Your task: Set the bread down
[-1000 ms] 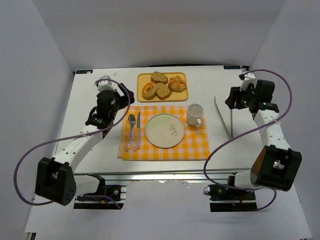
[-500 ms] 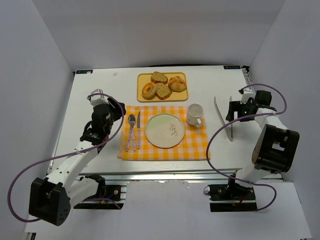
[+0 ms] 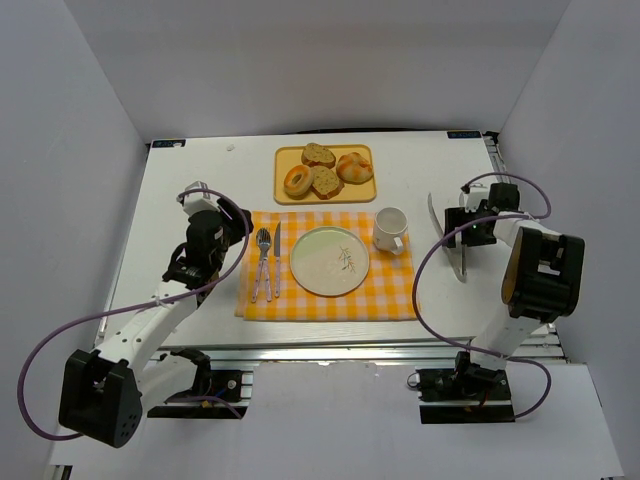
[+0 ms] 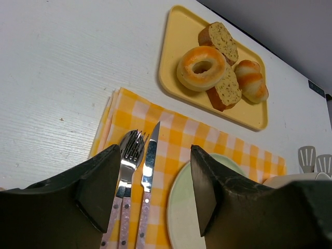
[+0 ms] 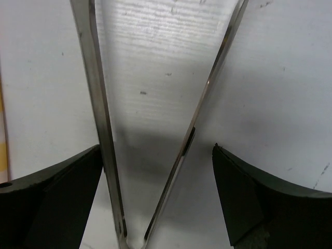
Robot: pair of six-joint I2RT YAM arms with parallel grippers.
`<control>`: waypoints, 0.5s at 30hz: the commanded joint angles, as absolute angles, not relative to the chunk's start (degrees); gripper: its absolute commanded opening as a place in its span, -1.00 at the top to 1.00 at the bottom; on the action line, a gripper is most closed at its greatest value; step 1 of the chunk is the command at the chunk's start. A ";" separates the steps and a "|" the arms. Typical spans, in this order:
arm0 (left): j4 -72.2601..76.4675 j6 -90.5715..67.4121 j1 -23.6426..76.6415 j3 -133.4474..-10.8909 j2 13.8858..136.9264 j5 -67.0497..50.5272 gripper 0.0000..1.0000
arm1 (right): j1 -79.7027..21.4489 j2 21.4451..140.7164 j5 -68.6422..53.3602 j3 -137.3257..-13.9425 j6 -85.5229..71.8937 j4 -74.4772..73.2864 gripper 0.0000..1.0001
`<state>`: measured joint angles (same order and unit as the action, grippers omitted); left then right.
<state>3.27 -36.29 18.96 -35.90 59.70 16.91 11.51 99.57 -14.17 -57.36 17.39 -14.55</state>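
The bread lies on a yellow tray (image 3: 324,150) at the back of the table: a bagel (image 3: 298,181), two seeded slices (image 3: 318,155) and a glazed roll (image 3: 354,167). The left wrist view shows the same bagel (image 4: 202,67) and tray (image 4: 171,62). My left gripper (image 3: 228,220) hovers open over the left edge of the checkered placemat (image 3: 390,295), holding nothing. In its wrist view, the left gripper (image 4: 154,155) frames the fork (image 4: 129,155) and knife (image 4: 150,161). My right gripper (image 3: 466,224) is open, low over the metal tongs (image 3: 440,228). Both tong arms (image 5: 98,104) lie between its fingers.
A pale green plate (image 3: 329,261) sits in the middle of the placemat, with a white mug (image 3: 389,229) to its right. Fork and knife (image 3: 268,262) lie to the plate's left. White walls close in the table on three sides.
The left arm drew back from the tray's left side toward the placemat, its jaws partly narrowed. The right arm folded in and came down over the tongs with jaws opened wide.
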 commanded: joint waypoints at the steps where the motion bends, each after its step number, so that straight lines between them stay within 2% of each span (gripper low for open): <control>1: 4.22 -37.09 18.90 -35.25 58.45 16.96 -0.32 | 10.99 102.39 -12.92 -59.41 16.00 -13.71 -0.79; 5: 4.04 -37.27 18.90 -34.81 58.36 17.05 -0.33 | 9.50 103.62 -8.81 -58.45 16.35 -11.08 -0.75; 11: 3.78 -36.91 18.90 -35.42 59.06 17.05 -0.33 | 5.54 105.38 -1.07 -57.05 18.97 -9.85 -0.47; 15: 3.52 -36.65 18.90 -35.33 58.71 17.49 -0.33 | 4.48 106.08 -0.18 -55.55 20.13 -10.98 -0.32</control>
